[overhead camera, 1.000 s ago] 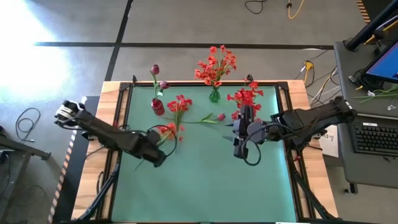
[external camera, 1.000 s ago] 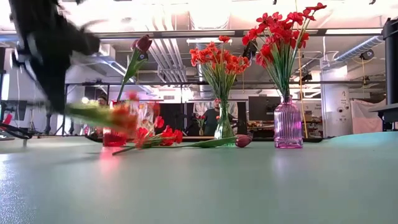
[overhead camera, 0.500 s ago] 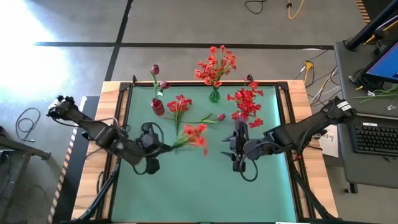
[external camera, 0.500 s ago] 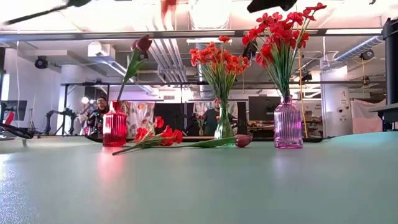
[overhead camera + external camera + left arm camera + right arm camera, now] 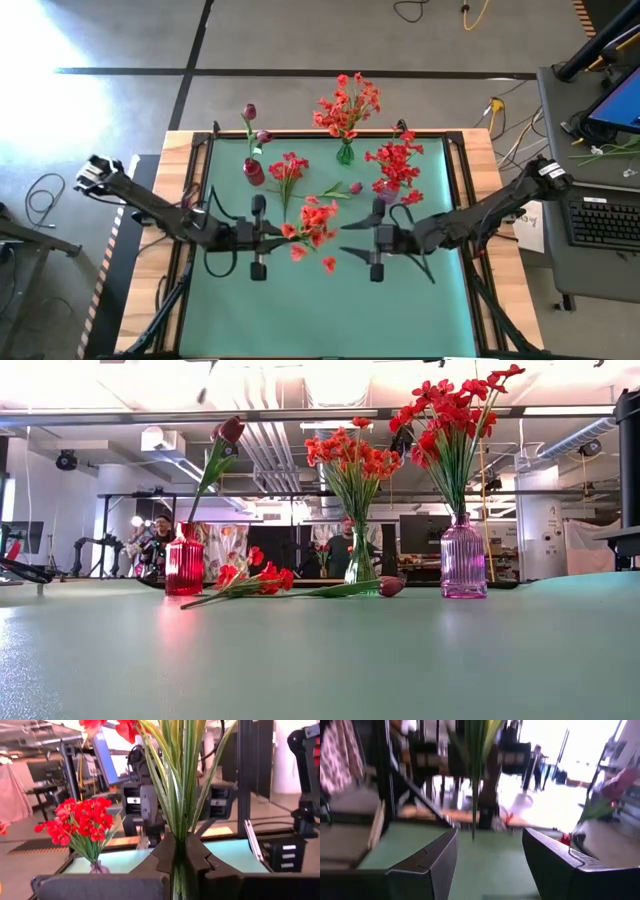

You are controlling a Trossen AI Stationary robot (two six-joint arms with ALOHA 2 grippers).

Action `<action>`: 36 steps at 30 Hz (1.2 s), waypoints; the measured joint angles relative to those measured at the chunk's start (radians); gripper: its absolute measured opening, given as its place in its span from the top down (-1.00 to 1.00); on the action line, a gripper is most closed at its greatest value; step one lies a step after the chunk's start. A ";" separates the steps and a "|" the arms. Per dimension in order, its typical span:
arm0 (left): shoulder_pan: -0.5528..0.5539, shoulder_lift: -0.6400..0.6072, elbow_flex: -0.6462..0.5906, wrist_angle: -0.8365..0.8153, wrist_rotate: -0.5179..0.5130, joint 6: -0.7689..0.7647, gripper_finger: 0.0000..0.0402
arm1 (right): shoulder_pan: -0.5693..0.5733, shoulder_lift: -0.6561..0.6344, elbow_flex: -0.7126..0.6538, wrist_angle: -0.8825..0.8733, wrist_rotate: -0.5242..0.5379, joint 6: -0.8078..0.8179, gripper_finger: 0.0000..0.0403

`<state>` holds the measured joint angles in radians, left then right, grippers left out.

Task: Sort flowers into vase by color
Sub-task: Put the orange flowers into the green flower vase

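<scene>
Your left gripper (image 5: 268, 232) is clenched on the green stalks of an orange-red artificial flower spray (image 5: 315, 222), held out over the middle of the green table mat (image 5: 300, 310) with the blossoms pointing toward the right arm. From the left wrist camera you can see both dark fingers (image 5: 165, 857) pressed together around the bundle of stalks (image 5: 181, 785).

Your right gripper (image 5: 362, 236) hangs opposite, near the blossoms but not touching them, and its fingers (image 5: 427, 860) stand spread apart with nothing between them.

Along the far edge of the mat you have three vases. A small red vase (image 5: 254, 172) on the left carries dark magenta tulip-like buds (image 5: 249, 112). A slim clear green glass vase (image 5: 345, 153) in the middle is filled with orange-red sprays (image 5: 348, 103). A ribbed pink-purple glass vase (image 5: 463, 557) on the right holds bright red clusters (image 5: 396, 160).

Two loose stems lie flat on the mat between the red vase and the green one: a bright red cluster stem (image 5: 289, 168) and, just beside it, a single magenta bud on a green stalk (image 5: 353, 187).
</scene>
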<state>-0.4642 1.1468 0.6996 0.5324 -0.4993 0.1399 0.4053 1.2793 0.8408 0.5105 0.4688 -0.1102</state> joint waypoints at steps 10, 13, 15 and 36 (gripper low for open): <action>0.055 0.229 0.024 0.306 0.019 0.069 1.00 | -0.038 0.000 0.022 0.084 -0.050 0.009 -0.08; 0.071 0.278 0.057 0.310 0.019 0.069 1.00 | -0.053 0.001 0.029 0.063 -0.081 0.023 -0.16; 0.081 0.303 0.072 0.307 0.009 0.069 1.00 | -0.060 0.001 0.034 0.066 -0.112 0.038 -0.26; 0.128 0.384 0.157 0.305 -0.026 0.084 1.00 | -0.093 0.068 0.122 0.060 -0.105 -0.007 -0.24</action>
<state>-0.3363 1.5307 0.8562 0.8371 -0.5251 0.2237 0.3124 1.3472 0.9628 0.5704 0.3637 -0.1173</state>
